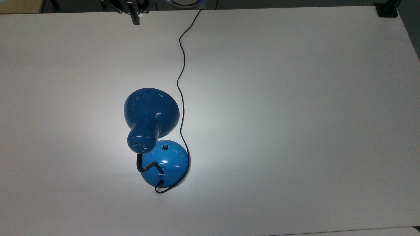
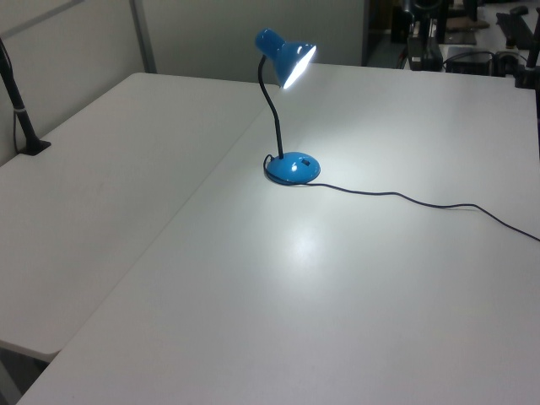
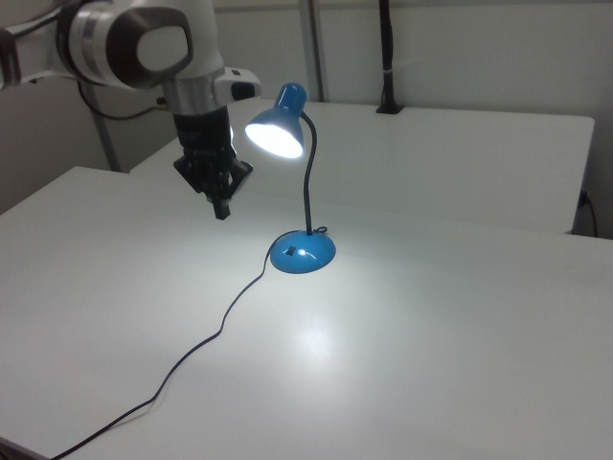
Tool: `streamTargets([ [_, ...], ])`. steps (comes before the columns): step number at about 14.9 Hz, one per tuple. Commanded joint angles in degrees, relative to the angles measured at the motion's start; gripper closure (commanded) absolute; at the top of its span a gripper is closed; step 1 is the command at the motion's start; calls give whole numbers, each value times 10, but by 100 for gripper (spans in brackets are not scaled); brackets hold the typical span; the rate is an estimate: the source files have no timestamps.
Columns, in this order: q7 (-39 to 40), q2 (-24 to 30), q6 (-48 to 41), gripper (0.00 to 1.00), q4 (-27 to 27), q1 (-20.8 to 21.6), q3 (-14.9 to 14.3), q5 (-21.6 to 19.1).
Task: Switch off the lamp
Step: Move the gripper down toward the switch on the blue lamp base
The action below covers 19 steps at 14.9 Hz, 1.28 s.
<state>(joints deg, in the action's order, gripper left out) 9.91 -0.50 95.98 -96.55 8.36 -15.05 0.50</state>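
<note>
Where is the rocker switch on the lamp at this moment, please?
The switch sits on the lamp's blue base, at its upper edge in the top view, just below the shade.

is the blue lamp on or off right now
On. The lamp's shade glows bright underneath, and a pool of light lies on the table below it.

Lamp [image 1: 152,111] shade and base glossy blue, like enamelled metal; neck [image 3: 307,182] matt black; table [image 1: 295,98] smooth matt white.

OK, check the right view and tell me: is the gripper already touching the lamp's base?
No, the gripper hangs in the air apart from the lamp's base, on the right view's left of it.
</note>
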Motion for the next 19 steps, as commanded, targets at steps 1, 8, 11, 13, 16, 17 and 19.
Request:
streamTargets([
  [1, 14, -53, 115, 100, -20, 2, -2, -7],
  [8, -27, -183, 336, 100, -15, 20, 5, -36],
  [11, -37, -237, 422, 100, -15, 39, 5, -37],
  [13, -53, -256, 476, 100, -14, 39, 5, -38],
  [16, -60, -282, 527, 100, -14, 42, 6, -37],
  [17, -60, -289, 533, 100, -14, 42, 6, -37],
  [19, -60, -296, 534, 100, -13, 42, 7, -37],
])
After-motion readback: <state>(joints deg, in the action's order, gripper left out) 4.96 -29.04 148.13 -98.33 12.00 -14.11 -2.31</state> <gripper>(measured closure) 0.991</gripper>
